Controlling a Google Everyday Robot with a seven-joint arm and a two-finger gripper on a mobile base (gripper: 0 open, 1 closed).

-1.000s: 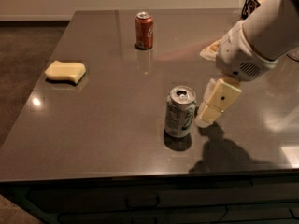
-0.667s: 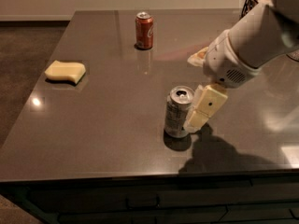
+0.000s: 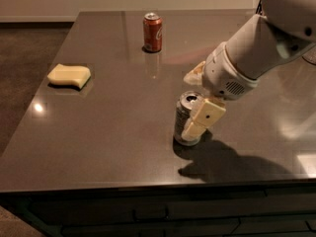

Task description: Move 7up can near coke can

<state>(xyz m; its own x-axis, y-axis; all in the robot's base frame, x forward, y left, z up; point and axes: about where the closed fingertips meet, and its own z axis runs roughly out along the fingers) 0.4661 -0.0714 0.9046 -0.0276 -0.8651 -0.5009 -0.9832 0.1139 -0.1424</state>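
Gripper: the gripper [image 3: 188, 104] hangs over the near right part of the counter [image 3: 113, 137], at the 7up can [image 3: 181, 122].
Fingers: the fingers [image 3: 206, 116] are spread apart, not clenched. One lies across the can's right front side. The other sits on the far side, clear of the rim.
7up can: upright, silver-white, pull-tab top showing, standing on the counter.
Coke can: the coke can [image 3: 152, 32] is upright, orange-red, far across the counter, well apart from the 7up can.
Sponge: a yellow sponge [image 3: 69, 75] lies flat at the left.

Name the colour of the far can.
Coke can: orange-red with white script, in the camera view; the gripper is at the 7up can.
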